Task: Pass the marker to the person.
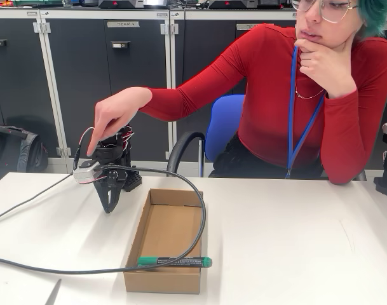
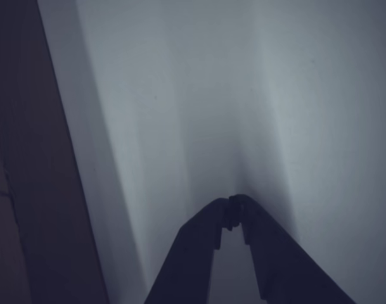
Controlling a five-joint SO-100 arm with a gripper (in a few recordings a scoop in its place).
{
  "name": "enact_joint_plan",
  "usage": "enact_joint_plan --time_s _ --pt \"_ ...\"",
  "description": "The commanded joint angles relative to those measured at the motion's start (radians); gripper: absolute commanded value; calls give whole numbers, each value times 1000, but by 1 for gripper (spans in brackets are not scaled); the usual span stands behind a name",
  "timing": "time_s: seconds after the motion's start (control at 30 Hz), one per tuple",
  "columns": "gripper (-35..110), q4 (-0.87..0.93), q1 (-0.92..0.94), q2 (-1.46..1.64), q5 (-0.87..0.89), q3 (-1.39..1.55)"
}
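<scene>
Fixed view, near edge of the desk (image 1: 295, 241): the slim marker (image 1: 174, 261), a dark barrel with a white printed label and a green cap at its right end, lies across the near end of an open cardboard box (image 1: 156, 274). It rests on the box's near rim, its cap end overhanging the right wall. The box is a shallow, plain brown rectangular tray, standing lengthwise near the middle of the near edge. A thick grey cable (image 1: 203, 216) curves in a smooth loop from my body over the box and runs off toward the left edge of the desk.

Farther back, left of the box: my gripper (image 1: 108, 206), matte black plastic, points down at the smooth white desk surface, well apart from the marker. In the wrist view, my gripper (image 2: 236, 206) shows as two dark tapering fingers (image 2: 275, 259) whose tips meet in a point over the pale surface; my jaws are closed and hold nothing.

Behind the far edge: the person (image 1: 276, 95), in a red long-sleeved top with a blue lanyard, sits on a blue chair, one hand (image 1: 114, 117) resting on top of my arm, the other at the chin.
</scene>
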Motion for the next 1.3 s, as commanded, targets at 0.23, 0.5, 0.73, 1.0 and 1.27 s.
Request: enact_joint_plan --time_s 0.23,0.5,0.73,1.0,1.27 --pt "-5 5 11 6 31 18" --pt "-5 5 11 6 31 18" --pt "-5 6 21 6 -34 18" --pt "-5 52 37 8 -41 -92" --pt "-5 173 -124 -23 204 -453"
